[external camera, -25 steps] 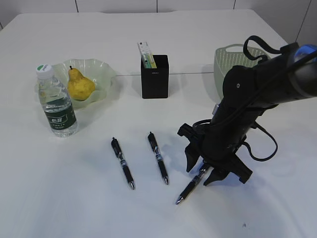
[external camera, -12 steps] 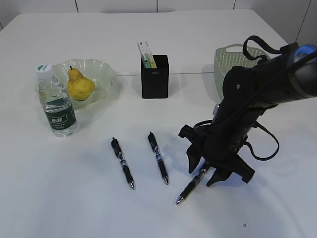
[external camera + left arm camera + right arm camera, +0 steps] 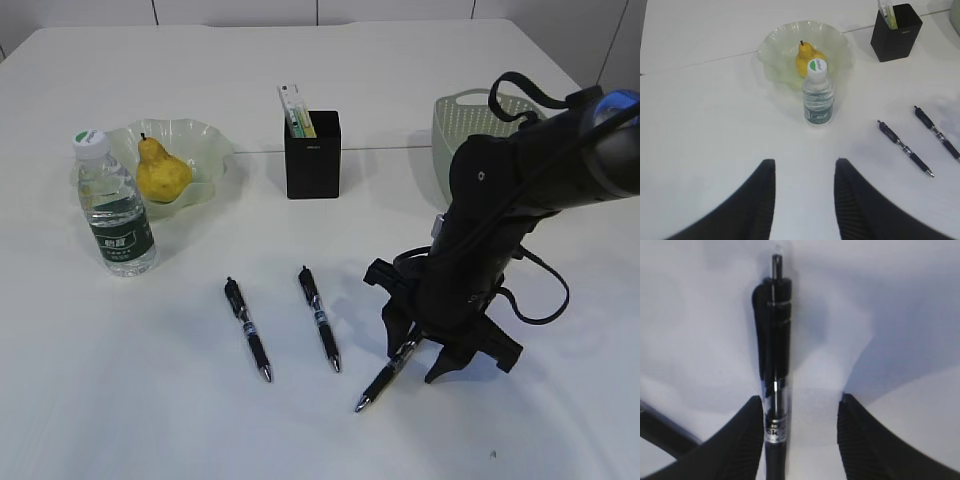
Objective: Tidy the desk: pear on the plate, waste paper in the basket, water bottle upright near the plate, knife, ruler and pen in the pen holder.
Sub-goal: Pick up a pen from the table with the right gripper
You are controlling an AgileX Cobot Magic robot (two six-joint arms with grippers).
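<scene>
Three black pens lie on the desk [image 3: 150, 400]. My right gripper [image 3: 415, 365] stands open, straddling the rightmost pen [image 3: 385, 378]. In the right wrist view this pen [image 3: 774, 340] lies close against the left finger [image 3: 747, 430], with a wide gap to the other finger, and my right gripper [image 3: 800, 405] is not closed on it. The pear [image 3: 162, 172] sits on the plate [image 3: 205, 140], and the water bottle [image 3: 115, 215] stands upright beside it. A white-and-green flat item [image 3: 297, 110] sticks out of the pen holder [image 3: 312, 155]. My left gripper [image 3: 804, 167] hangs open and empty above bare desk. The waste paper and ruler do not show.
The basket [image 3: 470, 115] stands at the back right behind my right arm; its inside is hidden. The other two pens [image 3: 248, 328] [image 3: 319, 318] lie side by side left of my right gripper. The left arm does not appear in the exterior view.
My right gripper has shifted slightly right, its fingers on either side of the rightmost pen. The pen and everything else stayed put.
</scene>
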